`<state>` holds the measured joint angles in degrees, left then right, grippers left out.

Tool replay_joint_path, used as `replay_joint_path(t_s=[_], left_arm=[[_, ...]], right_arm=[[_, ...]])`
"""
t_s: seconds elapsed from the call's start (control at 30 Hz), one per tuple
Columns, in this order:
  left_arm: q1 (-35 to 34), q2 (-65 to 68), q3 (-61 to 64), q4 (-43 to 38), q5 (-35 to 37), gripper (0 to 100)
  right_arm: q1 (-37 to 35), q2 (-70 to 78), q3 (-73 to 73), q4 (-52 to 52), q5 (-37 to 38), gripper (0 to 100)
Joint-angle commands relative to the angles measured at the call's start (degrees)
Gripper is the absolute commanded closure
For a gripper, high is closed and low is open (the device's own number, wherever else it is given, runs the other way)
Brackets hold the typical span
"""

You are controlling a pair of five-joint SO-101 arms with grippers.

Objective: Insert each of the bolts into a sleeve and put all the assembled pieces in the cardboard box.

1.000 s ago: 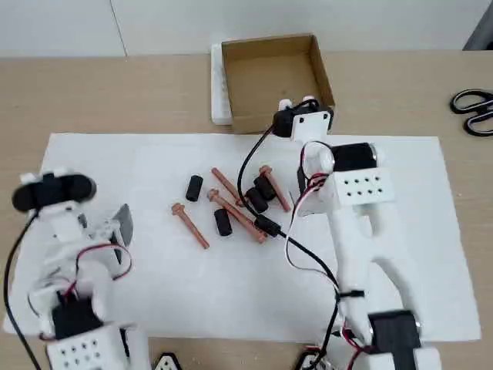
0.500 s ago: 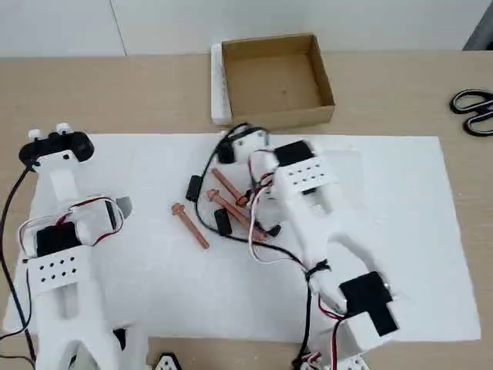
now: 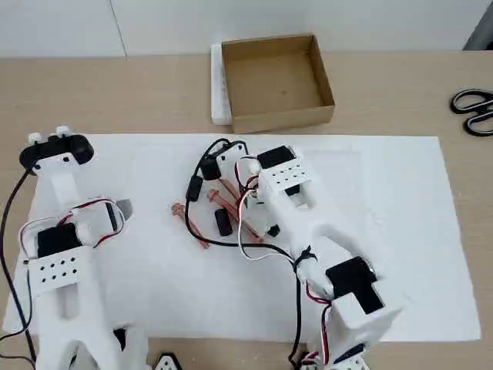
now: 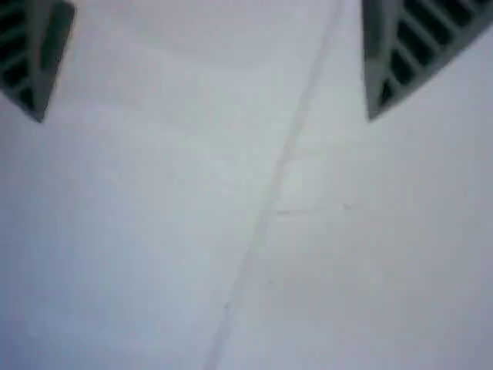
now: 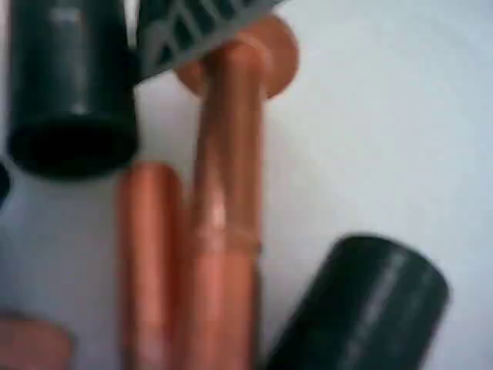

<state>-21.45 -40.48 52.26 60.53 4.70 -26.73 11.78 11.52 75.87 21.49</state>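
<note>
Looking down over the table (image 3: pixel 115 92), we find the cardboard box (image 3: pixel 281 119) near its far edge. It stands upright and open-topped, just beyond the far edge of the white sheet (image 3: pixel 400 231). A white block (image 3: pixel 219 85) lies against the box's left wall, and scissors (image 3: pixel 474 108) rest by the table's right edge.

Loose parts lie a little left of the sheet's middle. A lone bolt (image 3: pixel 192 227), copper in colour, lies on the left side of the group, crossed by a black cable (image 3: pixel 231 245). Close by we see a far sleeve (image 3: pixel 194 187) and a near sleeve (image 3: pixel 223 222), both black and lying on their sides.

The right arm stretches from the sheet's near edge over this group, with the right gripper (image 3: pixel 225 171) low above the parts. In its wrist view a headed bolt (image 5: pixel 231 154) lies touching a second bolt (image 5: pixel 146 262) along its length. One dark sleeve (image 5: pixel 73 77) lies on one side of them and another dark sleeve (image 5: pixel 362 301) on the other. We cannot tell how far this gripper is open, nor whether it has hold of anything.

The left gripper (image 4: pixel 204 100) hangs over bare sheet near the sheet's left edge, spread wide and holding nothing, with a crease (image 4: pixel 269 200) below it.
</note>
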Motion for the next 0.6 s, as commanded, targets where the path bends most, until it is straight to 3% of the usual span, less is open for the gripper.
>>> replay_joint_path(t_s=[0.0, 0.37, 0.57], left_arm=[[-0.35, -0.26, -0.22, -0.35, 0.35, 74], [-0.18, -0.26, -0.22, -0.44, 0.35, 74], [-0.18, -0.26, -0.22, -0.44, 0.35, 74]], right_arm=[[-0.22, 1.36, -2.02, -0.92, 0.44, 77.0], [-0.31, 4.53, -1.93, -1.63, 0.26, 78.2], [-0.31, 4.53, -1.85, -1.54, 0.00, 96.2]])
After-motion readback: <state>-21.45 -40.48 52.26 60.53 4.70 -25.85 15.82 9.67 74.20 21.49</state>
